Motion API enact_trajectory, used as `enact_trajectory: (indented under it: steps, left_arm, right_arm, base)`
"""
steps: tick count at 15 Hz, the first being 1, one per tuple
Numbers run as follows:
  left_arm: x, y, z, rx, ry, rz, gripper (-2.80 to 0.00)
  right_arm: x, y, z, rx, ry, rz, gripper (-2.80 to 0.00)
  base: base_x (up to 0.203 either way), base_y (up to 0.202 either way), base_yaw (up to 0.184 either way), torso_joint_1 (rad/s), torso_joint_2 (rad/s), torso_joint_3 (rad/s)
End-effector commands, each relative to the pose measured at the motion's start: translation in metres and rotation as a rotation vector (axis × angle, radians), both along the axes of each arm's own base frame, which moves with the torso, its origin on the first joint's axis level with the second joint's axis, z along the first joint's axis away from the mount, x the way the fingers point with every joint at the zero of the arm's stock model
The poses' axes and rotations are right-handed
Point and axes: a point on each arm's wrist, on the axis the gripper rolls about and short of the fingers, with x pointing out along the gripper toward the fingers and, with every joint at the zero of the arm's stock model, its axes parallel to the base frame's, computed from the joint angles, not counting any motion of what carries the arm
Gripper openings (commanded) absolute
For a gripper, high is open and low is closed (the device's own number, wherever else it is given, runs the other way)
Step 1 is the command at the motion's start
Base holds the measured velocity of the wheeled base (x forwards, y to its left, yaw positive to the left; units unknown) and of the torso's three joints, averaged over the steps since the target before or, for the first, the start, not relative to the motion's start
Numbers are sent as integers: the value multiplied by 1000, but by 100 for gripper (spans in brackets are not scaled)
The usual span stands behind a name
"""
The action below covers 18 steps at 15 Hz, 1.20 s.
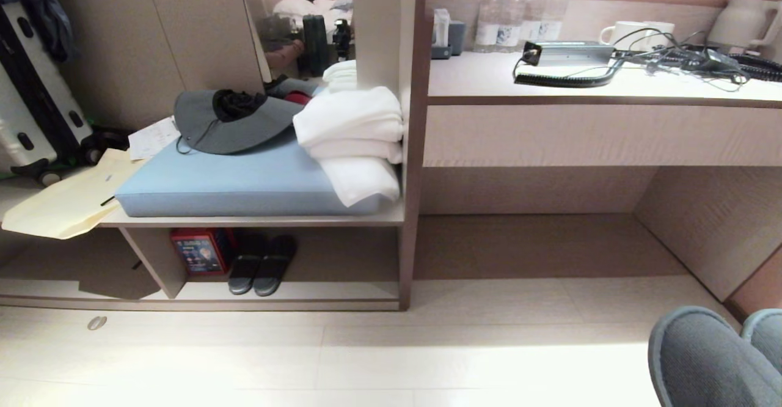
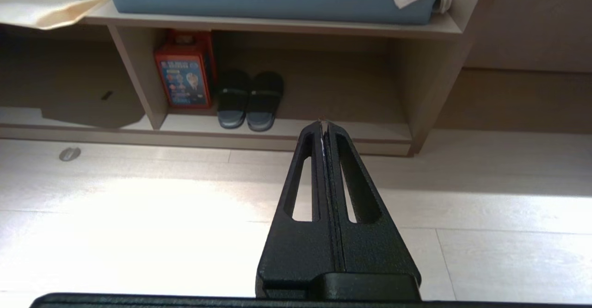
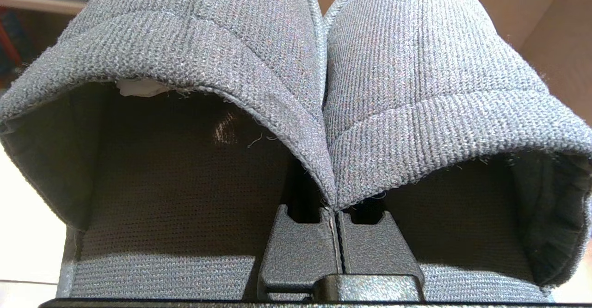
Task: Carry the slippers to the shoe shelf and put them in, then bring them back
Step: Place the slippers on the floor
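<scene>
The slippers (image 1: 702, 358), dark grey-blue ribbed fabric, hang toes forward at the lower right of the head view. In the right wrist view they (image 3: 259, 44) fill the picture side by side. My right gripper (image 3: 334, 208) is shut on the two inner band edges where they meet. The shoe shelf (image 1: 342, 291) is the low beige cubby ahead on the left, with an upright divider (image 1: 153, 260); it also shows in the left wrist view (image 2: 351, 134). My left gripper (image 2: 323, 124) is shut and empty, held above the pale floor and pointing at the shelf.
A black pair of sandals (image 1: 263, 264) and a red box (image 1: 198, 250) sit in the shelf's left part. Above lie a blue cushion (image 1: 244, 181), white towels (image 1: 351, 132) and a grey hat (image 1: 232, 123). A desk counter (image 1: 599, 132) with bottles and cables stands to the right.
</scene>
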Motion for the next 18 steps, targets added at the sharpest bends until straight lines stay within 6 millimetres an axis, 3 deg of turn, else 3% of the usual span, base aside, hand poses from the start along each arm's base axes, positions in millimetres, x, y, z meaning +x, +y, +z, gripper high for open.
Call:
enact_trajectory:
  steps: [1,18]
  left_arm:
    - [0,0,0,-1,-1,1,-280]
    - [0,0,0,-1,-1,1,-280]
  right_arm:
    - [0,0,0,0,0,1,-280]
    - [0,0,0,-1,0,3,-280]
  base:
    - [0,0,0,2,6,-203]
    - [0,0,0,5,1,-198]
